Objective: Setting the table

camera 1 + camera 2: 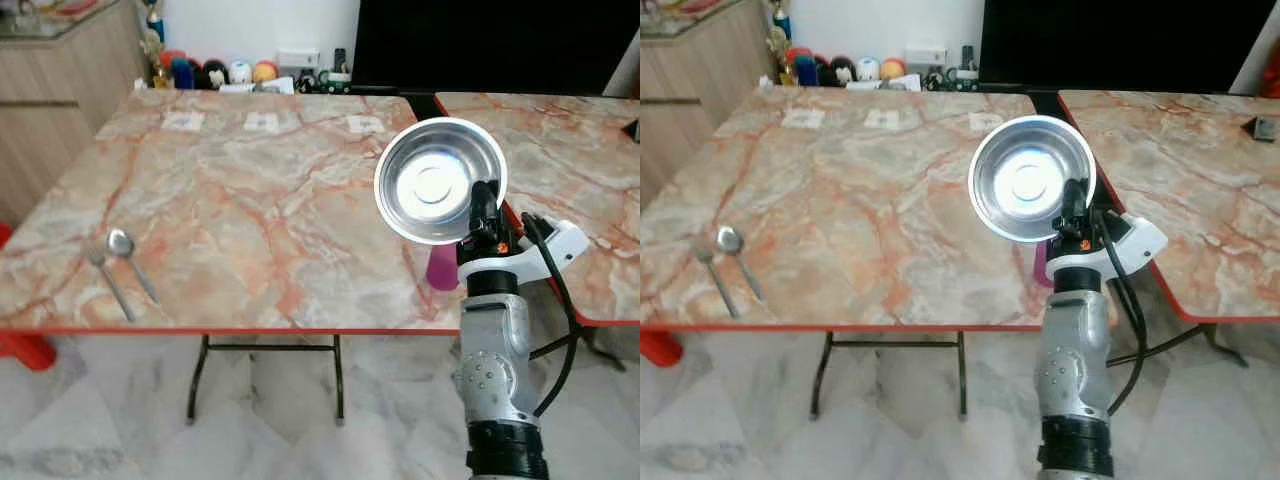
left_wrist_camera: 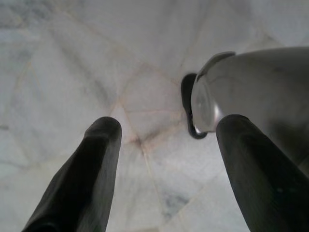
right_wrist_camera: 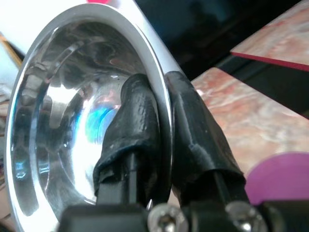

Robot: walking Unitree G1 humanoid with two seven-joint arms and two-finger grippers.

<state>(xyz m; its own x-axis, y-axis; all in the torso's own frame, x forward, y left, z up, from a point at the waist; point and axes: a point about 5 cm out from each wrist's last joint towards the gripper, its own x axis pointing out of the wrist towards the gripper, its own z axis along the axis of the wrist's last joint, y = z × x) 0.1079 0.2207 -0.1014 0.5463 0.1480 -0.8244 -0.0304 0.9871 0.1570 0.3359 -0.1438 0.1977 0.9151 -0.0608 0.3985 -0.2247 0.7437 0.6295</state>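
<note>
A shiny steel bowl (image 1: 437,180) is held up on edge above the near right corner of the marble table (image 1: 250,200), its inside facing me. My right gripper (image 1: 485,205) is shut on the bowl's rim (image 3: 161,108), one finger inside and one outside. A pink cup (image 1: 442,265) stands on the table just behind the gripper, mostly hidden. A spoon (image 1: 127,255) and a fork (image 1: 108,280) lie side by side near the table's front left edge. My left gripper (image 2: 164,145) hangs open over the floor, nothing between its fingers.
A second marble table (image 1: 560,170) stands to the right, a narrow gap between the two. Three white cards (image 1: 262,122) lie along the far side. Toys and small items (image 1: 215,72) line the wall behind. A wooden cabinet (image 1: 50,90) stands at the left.
</note>
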